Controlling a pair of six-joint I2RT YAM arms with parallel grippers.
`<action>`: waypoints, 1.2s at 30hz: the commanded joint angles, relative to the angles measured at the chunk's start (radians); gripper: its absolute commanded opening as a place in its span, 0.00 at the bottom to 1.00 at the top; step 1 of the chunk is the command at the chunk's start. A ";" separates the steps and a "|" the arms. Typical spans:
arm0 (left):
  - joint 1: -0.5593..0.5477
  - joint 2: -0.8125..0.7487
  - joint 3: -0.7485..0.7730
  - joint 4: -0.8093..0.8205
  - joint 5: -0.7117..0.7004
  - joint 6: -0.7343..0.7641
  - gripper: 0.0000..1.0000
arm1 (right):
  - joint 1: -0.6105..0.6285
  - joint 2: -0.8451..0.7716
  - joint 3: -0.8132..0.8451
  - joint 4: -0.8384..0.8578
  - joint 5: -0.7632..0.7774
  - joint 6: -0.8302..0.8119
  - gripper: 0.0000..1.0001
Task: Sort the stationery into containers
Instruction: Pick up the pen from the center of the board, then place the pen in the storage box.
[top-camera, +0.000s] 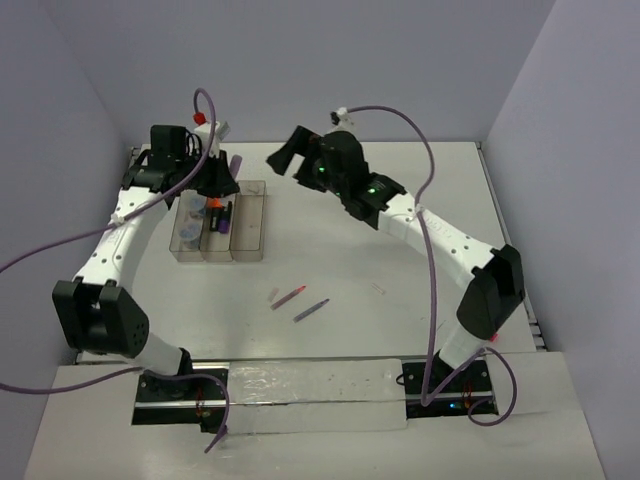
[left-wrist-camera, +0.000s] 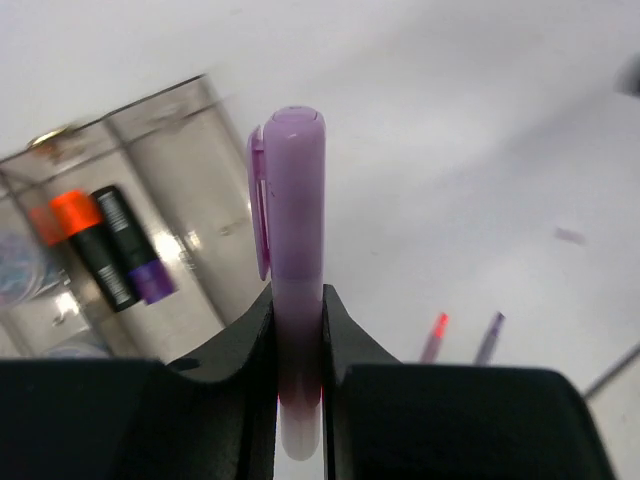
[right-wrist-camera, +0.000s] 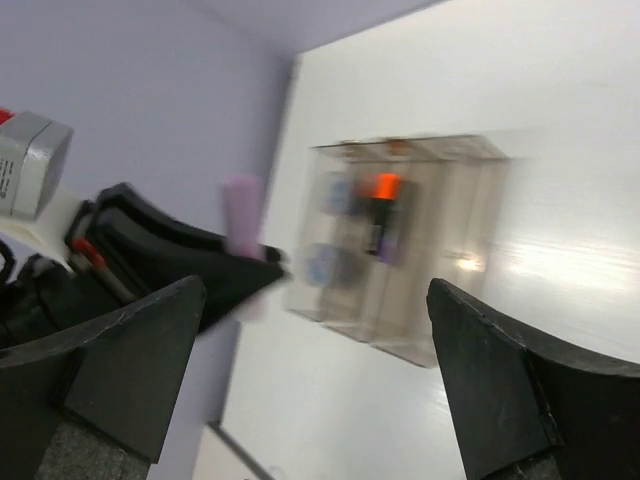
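Between the left gripper's (left-wrist-camera: 298, 312) black fingers (left-wrist-camera: 245, 345) the purple highlighter (left-wrist-camera: 295, 240) is clamped low on its barrel, its capped end and clip pointing away from the wrist. No brand or print shows on its body. In the top view the left gripper (top-camera: 215, 178) hangs above the tray's (top-camera: 262, 205) far end, and the highlighter (top-camera: 236, 160) juts out just beyond that end.

The tray (left-wrist-camera: 190, 130) has three long compartments. The middle one holds an orange-black highlighter (left-wrist-camera: 85, 240) and, beside it, a black highlighter (left-wrist-camera: 130, 255) with a purple end. The black one carries a pale strip of fine print, too small to read. The left compartment holds bluish round pieces (left-wrist-camera: 12, 270), blurred at the wrist view's edge.

To the right of the tray's far end the right gripper (top-camera: 290, 158) is raised off the table, its jaws spread wide and holding nothing. Its own camera shows both fingers (right-wrist-camera: 130, 370) far apart, the tray (right-wrist-camera: 480, 200) beyond them.

Well apart from the tray, toward the arm bases, a pink pen (top-camera: 288, 297) and a purple pen (top-camera: 311, 309) lie side by side on the table (top-camera: 400, 220).
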 joint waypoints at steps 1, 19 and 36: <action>0.057 0.089 -0.046 0.056 -0.147 -0.082 0.00 | -0.142 -0.178 -0.174 -0.002 -0.026 -0.020 1.00; 0.087 0.310 -0.110 0.135 -0.307 -0.119 0.40 | -0.483 -0.733 -0.714 -0.466 0.342 0.110 1.00; 0.088 0.223 -0.071 0.087 -0.237 -0.122 0.49 | -0.865 -0.767 -0.828 -0.766 0.211 0.315 0.96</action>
